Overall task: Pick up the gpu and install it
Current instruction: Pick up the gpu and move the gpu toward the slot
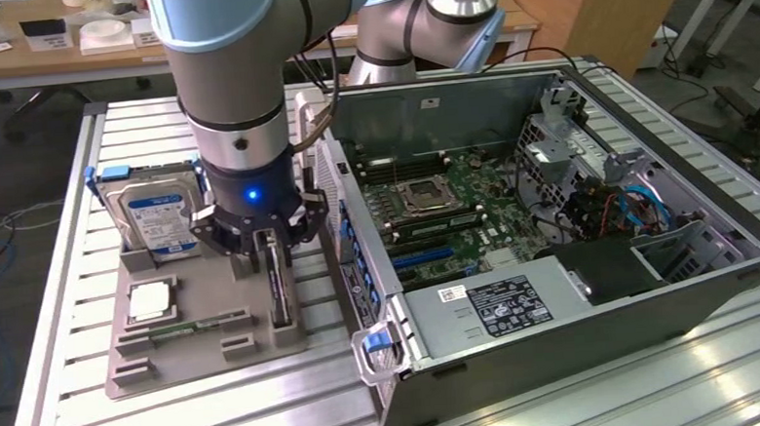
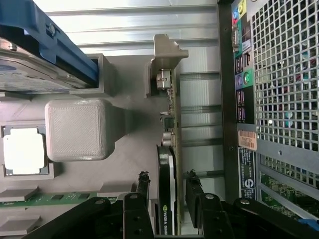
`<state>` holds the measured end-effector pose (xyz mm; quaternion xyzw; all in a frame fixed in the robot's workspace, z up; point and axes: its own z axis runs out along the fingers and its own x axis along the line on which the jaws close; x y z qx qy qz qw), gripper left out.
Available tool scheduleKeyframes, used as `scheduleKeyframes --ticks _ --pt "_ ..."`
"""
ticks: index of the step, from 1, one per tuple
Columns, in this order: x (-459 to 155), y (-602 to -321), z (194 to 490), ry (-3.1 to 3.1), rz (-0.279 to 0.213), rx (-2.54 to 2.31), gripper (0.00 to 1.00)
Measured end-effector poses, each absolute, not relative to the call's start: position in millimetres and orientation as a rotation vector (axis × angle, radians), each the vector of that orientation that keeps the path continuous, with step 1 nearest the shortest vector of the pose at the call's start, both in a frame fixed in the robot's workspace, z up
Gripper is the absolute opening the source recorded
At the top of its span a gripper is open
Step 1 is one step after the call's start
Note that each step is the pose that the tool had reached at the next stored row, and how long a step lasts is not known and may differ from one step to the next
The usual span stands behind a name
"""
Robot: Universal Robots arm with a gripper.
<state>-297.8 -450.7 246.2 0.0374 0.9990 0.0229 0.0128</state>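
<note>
Two fingers (image 2: 144,180) of the gripper (image 2: 168,177) flank the gpu (image 2: 166,162), gaps either side.

Slatted metal table (image 1: 61,318) carries two items directly: a grey moulded holder tray (image 1: 186,365) near its edge at the exterior view's left, and an open computer case (image 1: 557,360) just beside it.

Slatted aluminium table (image 1: 169,419) up front — wooden desk (image 1: 86,60) and wooden cabinet (image 1: 603,6) behind.
</note>
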Motion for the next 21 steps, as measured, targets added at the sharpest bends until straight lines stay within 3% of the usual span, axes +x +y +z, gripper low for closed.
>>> scheduleKeyframes --ticks 21 --pt "-297.7 -451.4 233.4 3.113 0.072 0.117 0.43"
